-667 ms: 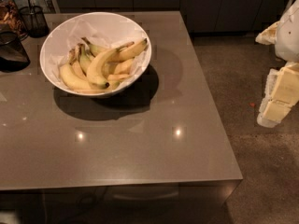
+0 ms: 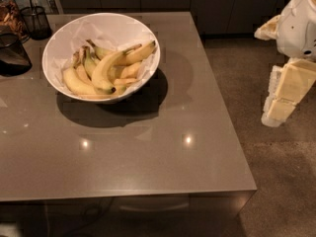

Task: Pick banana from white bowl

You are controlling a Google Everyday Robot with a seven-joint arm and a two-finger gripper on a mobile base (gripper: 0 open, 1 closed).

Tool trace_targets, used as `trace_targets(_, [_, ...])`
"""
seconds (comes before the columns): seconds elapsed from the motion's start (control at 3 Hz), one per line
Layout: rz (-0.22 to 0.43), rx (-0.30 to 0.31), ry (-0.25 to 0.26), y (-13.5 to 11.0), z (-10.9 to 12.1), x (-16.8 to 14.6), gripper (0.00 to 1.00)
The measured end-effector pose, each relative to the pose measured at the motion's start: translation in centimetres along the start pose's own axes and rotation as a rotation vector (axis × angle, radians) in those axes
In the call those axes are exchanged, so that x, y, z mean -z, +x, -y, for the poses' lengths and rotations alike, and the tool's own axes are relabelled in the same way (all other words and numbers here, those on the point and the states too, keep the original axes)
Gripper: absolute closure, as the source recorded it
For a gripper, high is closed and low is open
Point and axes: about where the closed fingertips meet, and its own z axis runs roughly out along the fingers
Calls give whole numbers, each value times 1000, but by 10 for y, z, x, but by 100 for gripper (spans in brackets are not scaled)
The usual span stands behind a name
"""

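1. on the grey worktop [image 2: 148, 157], far left, the white bowl [image 2: 53, 46] holds the banana [image 2: 102, 69], curved atop shorter bananas [image 2: 74, 81] on crinkled paper [image 2: 118, 31].
2. off its right edge, the gripper [image 2: 282, 102] hangs well apart from the bowl; it is open and holds nothing.

Arm shell [image 2: 296, 23]: we record a smooth, rounded white casing with one small dark hole low on its side
Lower links [image 2: 295, 80]: we note flat, blocky cream-yellow panels with squared edges
Gripper [image 2: 277, 113]: we find it at the right edge, beside the table [image 2: 148, 157], over the floor [image 2: 276, 181]; pale cream and boxy
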Motion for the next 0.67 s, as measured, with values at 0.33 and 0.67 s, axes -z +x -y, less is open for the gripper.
trace_targets(0.33, [20, 130, -22, -33, 13, -2, 0])
trace_targets(0.67, [31, 237, -34, -61, 23, -1, 0])
